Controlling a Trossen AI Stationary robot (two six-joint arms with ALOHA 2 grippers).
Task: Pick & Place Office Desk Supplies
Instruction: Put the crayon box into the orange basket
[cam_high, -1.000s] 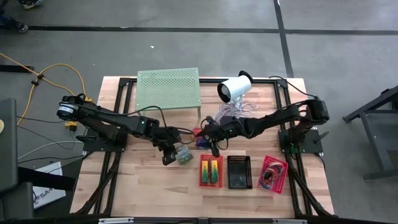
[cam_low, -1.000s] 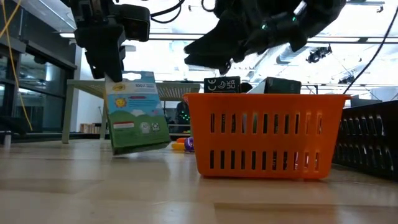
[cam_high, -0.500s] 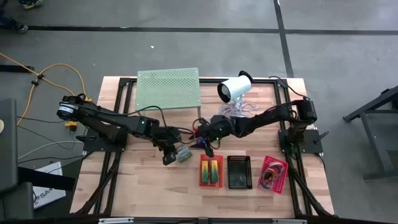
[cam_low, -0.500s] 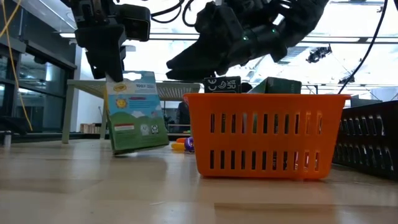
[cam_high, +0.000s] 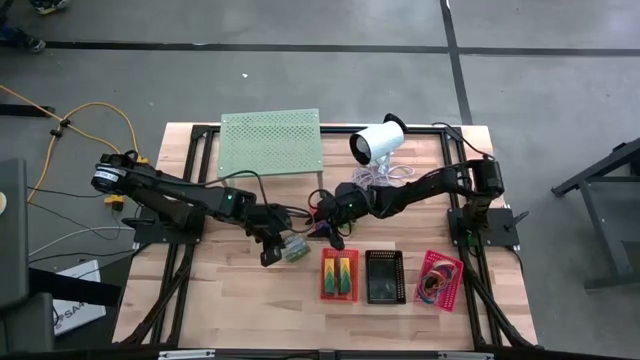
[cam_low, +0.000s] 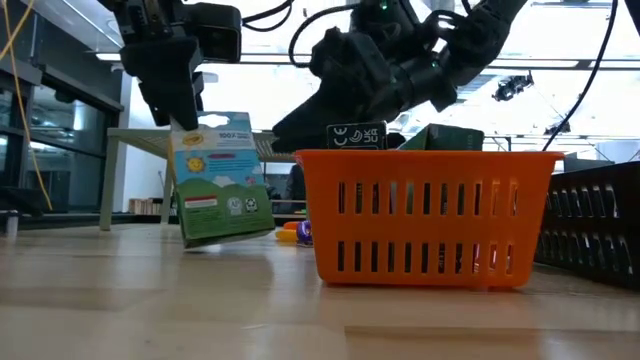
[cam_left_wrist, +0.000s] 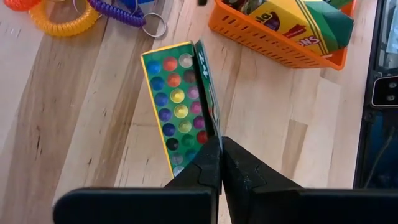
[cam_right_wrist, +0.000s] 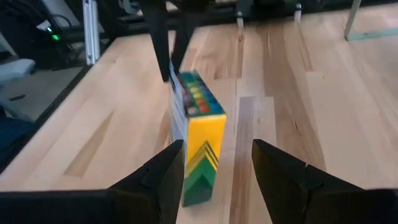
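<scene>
Left gripper (cam_left_wrist: 219, 163): jaws clamped on pack (cam_left_wrist: 183, 106), left of red basket (cam_high: 339, 273) | right gripper (cam_right_wrist: 216, 163): jaws apart | pack best kept upright for handover.

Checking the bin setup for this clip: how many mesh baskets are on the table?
3, in a row along the table's near edge, seen from above: the red basket holding green packs, the black basket beside it, and the pink basket with coloured loops. None seems hidden.
</scene>
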